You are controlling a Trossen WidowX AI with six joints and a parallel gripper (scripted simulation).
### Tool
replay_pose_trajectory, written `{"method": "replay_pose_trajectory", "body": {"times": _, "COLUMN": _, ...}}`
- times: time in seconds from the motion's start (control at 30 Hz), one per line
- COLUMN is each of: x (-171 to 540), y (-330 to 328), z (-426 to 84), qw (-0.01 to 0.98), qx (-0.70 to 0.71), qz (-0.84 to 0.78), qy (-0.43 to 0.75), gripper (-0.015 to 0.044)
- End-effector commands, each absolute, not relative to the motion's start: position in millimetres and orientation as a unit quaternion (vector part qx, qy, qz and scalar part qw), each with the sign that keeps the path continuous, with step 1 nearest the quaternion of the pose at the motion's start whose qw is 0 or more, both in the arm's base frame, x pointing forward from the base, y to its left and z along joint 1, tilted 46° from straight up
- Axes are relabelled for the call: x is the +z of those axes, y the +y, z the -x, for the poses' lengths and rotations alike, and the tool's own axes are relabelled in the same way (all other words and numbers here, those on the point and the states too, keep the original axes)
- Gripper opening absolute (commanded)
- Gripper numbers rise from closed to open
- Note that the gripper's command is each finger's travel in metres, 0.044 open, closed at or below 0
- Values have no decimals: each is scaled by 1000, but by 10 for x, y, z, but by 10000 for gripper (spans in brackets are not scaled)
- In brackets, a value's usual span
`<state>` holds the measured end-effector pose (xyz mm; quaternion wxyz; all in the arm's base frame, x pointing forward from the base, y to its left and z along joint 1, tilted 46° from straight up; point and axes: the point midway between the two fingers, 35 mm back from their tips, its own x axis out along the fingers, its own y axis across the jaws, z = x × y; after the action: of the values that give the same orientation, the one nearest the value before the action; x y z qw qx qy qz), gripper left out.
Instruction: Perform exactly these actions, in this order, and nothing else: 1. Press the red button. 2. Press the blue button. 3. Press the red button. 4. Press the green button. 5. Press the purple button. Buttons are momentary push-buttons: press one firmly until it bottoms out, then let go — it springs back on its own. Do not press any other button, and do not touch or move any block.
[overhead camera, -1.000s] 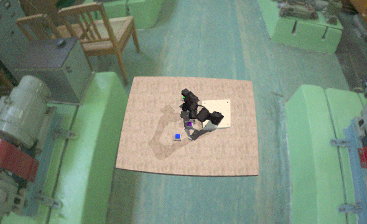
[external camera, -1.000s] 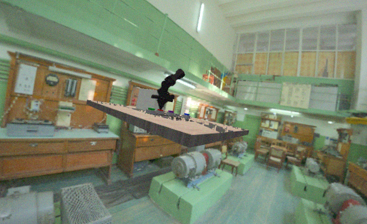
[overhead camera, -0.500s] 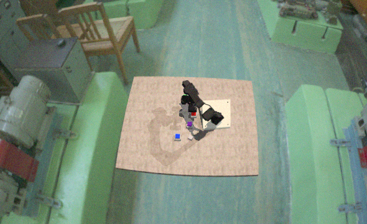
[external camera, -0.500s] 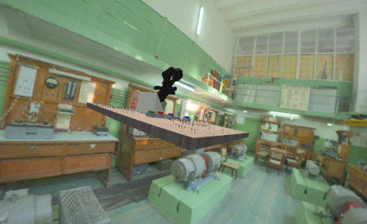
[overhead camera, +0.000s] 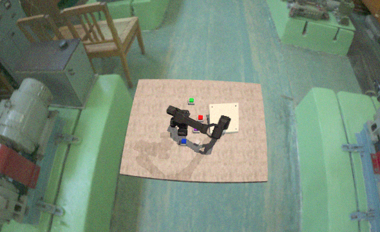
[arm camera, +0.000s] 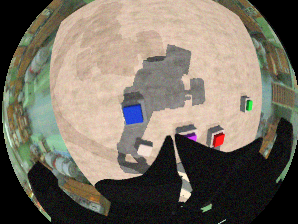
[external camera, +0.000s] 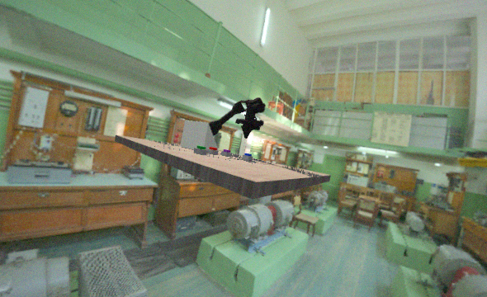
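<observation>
My gripper [overhead camera: 182, 132] [external camera: 247, 136] [arm camera: 172, 137] is shut and empty, raised well above the table between the blue and purple buttons, touching none. The blue button [overhead camera: 183, 141] [external camera: 248, 155] [arm camera: 133, 114] stands near the gripper, left of the fingertips in the wrist view. The purple button [overhead camera: 195, 129] [external camera: 226, 151] [arm camera: 190, 137] is partly hidden by the arm in the top view and by a finger in the wrist view. The red button [overhead camera: 200, 117] [external camera: 213, 148] [arm camera: 218, 139] is beside it. The green button [overhead camera: 191, 100] [external camera: 200, 148] [arm camera: 249, 105] is farthest away.
A small white block [overhead camera: 197, 142] [arm camera: 145, 149] lies on the table [overhead camera: 248, 158] [external camera: 264, 174] [arm camera: 215, 30] near the blue and purple buttons. The arm's base stands at a cream plate [overhead camera: 232, 109]. The arm's shadow falls around the blue button.
</observation>
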<state>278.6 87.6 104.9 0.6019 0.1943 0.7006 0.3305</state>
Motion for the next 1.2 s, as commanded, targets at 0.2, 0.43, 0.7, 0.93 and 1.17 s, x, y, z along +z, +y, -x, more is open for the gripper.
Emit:
{"method": "replay_pose_trajectory", "body": {"times": 0.2, "x": 1364, "y": 1269, "z": -2761, "qw": 595, "qx": 341, "qz": -204, "qy": 699, "gripper": 20}}
{"method": "replay_pose_trajectory", "body": {"times": 0.43, "x": 964, "y": 1680, "z": -2633, "qw": 594, "qx": 342, "qz": -205, "qy": 699, "gripper": 20}}
{"method": "replay_pose_trajectory", "body": {"times": 0.7, "x": 914, "y": 1729, "z": -2621, "qw": 594, "qx": 342, "qz": -205, "qy": 699, "gripper": 20}}
{"method": "replay_pose_trajectory", "body": {"times": 0.93, "x": 837, "y": 1807, "z": -2599, "qw": 594, "qx": 342, "qz": -205, "qy": 698, "gripper": 20}}
{"method": "replay_pose_trajectory", "body": {"times": 1.17, "x": 763, "y": 1884, "z": -2572, "qw": 594, "qx": 342, "qz": -205, "qy": 698, "gripper": 20}}
